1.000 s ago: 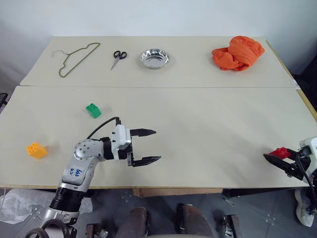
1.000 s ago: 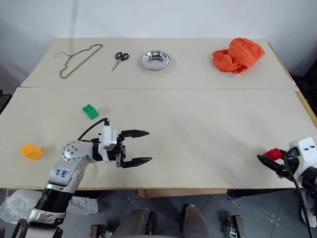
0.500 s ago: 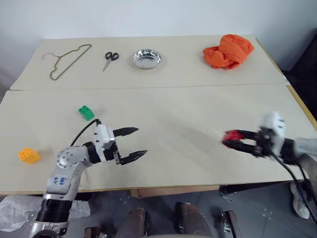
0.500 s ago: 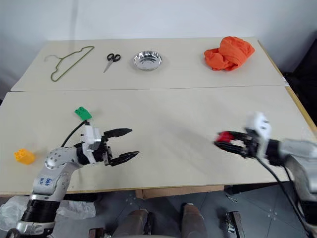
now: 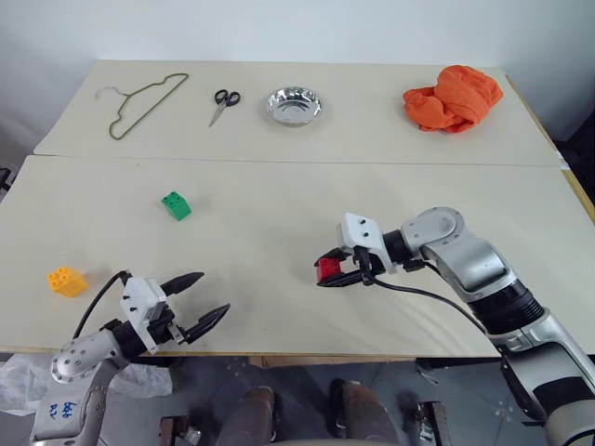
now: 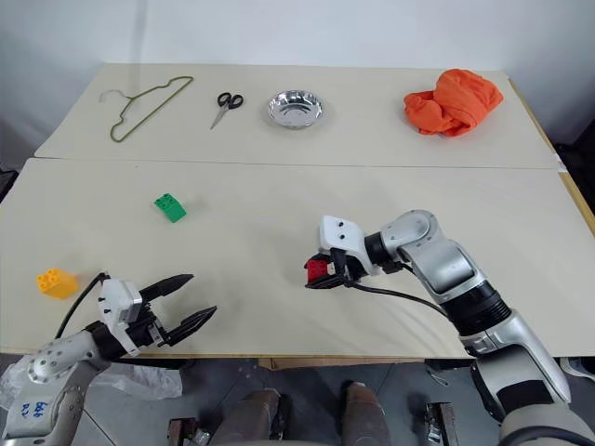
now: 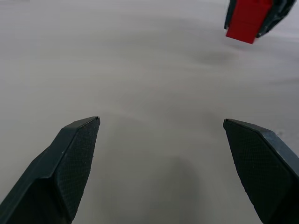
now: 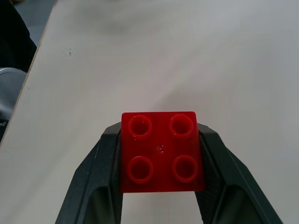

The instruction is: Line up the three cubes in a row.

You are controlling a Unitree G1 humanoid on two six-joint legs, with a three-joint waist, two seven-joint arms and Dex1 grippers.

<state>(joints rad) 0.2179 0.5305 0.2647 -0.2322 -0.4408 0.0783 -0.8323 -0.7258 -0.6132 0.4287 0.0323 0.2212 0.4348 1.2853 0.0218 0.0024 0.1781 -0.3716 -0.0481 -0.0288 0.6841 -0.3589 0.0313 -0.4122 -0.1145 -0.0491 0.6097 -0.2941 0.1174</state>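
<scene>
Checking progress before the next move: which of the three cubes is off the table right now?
The red cube, clamped in the right end effector over mid-table. The green cube and yellow-orange cube both sit on the table, ungripped.

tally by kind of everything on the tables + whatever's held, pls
Cubes: 3 – red cube held in the right pincer, green cube and yellow-orange cube on the near table
Wire hanger: 1
Scissors: 1
Steel bowl: 1
Orange cloth: 1
Total: 7
</scene>
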